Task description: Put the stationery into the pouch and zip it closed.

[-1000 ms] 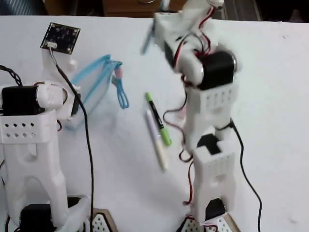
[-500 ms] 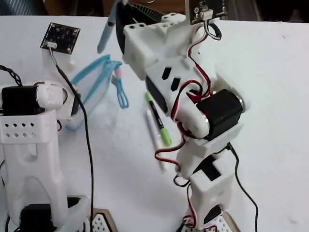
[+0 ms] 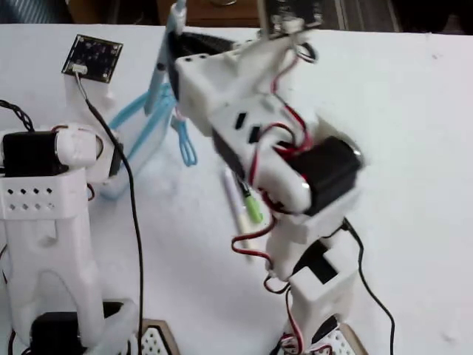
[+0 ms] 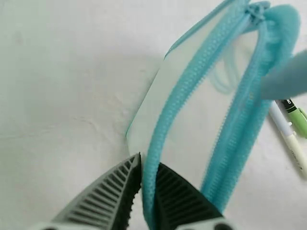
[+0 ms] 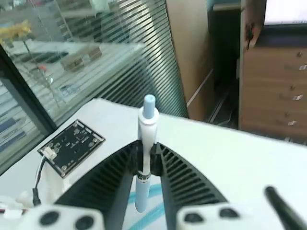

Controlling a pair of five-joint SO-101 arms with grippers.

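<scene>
Nearest, the left pincer (image 4: 147,165) is clamped on one zipper edge of the pouch (image 4: 192,120), holding its mouth open on the bench (image 3: 414,111). A green marker (image 3: 254,208) and a white pen (image 3: 240,216) lie loose nearby. Farther off, the right pincer (image 5: 146,153), gripping a blue pen (image 3: 164,63), has swung across to hang it tip-down over the mouth, so insertion looks imminent.

Pouch (image 3: 142,137): on table (image 3: 414,111), left of markers.
Pen (image 3: 161,66): over pouch's far end.
Markers (image 3: 253,208): side by side.
</scene>
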